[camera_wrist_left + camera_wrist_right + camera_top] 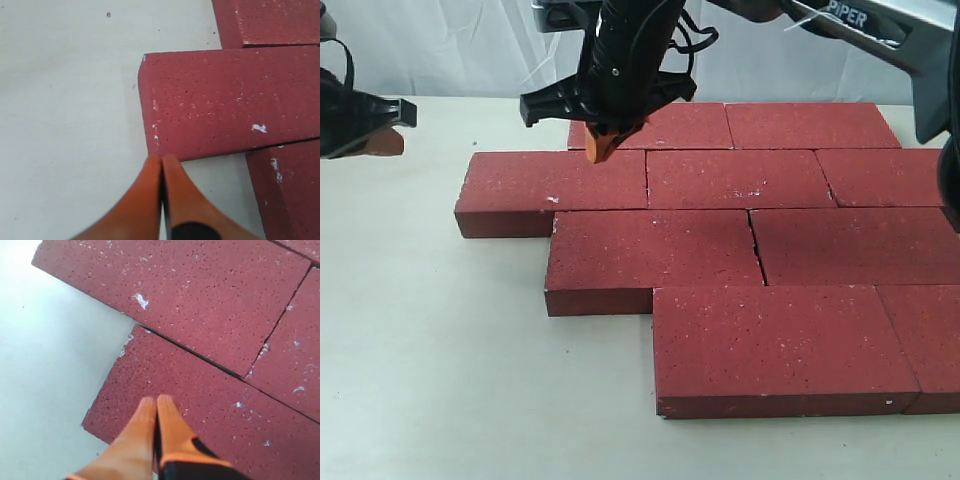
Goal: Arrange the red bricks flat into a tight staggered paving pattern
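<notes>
Right fingers (172, 427): orange, pressed together, holding nothing, tips over the left end of the back-row brick (690, 125); they do not touch it. Left fingers (142, 200): likewise closed and empty, just off the outer corner of the second-row end brick (225, 100), above the bench (420, 350). Red bricks (740, 180): flat, four staggered rows, seams mostly tight. Risk, as judged: a nudge from either tip may drag neighbours and reopen joints.

Black arm (620, 50), orange-tipped hand (603, 145), PIPER lettering (847, 17)
</notes>
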Motion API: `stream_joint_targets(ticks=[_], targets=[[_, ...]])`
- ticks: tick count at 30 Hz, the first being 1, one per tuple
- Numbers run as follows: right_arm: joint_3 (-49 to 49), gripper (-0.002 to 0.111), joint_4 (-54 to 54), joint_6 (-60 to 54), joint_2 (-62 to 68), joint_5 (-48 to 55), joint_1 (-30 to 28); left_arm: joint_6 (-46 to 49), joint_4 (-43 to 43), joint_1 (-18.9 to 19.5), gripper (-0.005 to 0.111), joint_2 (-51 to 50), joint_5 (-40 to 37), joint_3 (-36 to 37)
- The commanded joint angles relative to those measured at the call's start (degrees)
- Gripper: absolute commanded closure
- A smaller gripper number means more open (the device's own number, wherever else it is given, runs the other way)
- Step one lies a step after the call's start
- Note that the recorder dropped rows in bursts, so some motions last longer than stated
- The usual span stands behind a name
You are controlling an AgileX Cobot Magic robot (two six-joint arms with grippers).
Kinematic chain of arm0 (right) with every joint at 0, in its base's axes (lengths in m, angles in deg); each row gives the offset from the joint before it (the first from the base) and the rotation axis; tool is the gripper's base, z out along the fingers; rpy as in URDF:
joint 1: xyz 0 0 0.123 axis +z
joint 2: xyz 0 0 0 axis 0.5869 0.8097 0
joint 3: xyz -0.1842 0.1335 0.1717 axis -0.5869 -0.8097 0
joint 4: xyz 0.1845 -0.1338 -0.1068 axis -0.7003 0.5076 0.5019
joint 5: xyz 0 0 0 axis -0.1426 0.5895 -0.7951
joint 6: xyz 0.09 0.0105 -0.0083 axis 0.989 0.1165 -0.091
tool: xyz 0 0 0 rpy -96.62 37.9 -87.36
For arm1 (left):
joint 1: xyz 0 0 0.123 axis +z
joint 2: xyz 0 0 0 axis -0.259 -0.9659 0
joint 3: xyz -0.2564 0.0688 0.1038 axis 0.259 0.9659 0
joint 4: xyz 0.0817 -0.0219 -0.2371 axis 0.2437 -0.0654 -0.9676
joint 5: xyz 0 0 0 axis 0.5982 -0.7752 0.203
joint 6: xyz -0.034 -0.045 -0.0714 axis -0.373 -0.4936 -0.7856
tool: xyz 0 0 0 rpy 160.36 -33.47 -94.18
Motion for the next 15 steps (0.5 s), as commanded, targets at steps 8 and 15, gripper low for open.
stream_joint_targets(ticks=[8,15], targets=[[-5.70,0.109,-0.06,-2.51,-3.61,0.31,-0.23,-14.24,18.39,-11.35,0.107,5.50,2.15,0.29],[-21.32,0.109,0.21,-3.58,-11.27,-7.26,-2.20,-15.24,16.66,-12.05,0.107,5.50,2.15,0.29]])
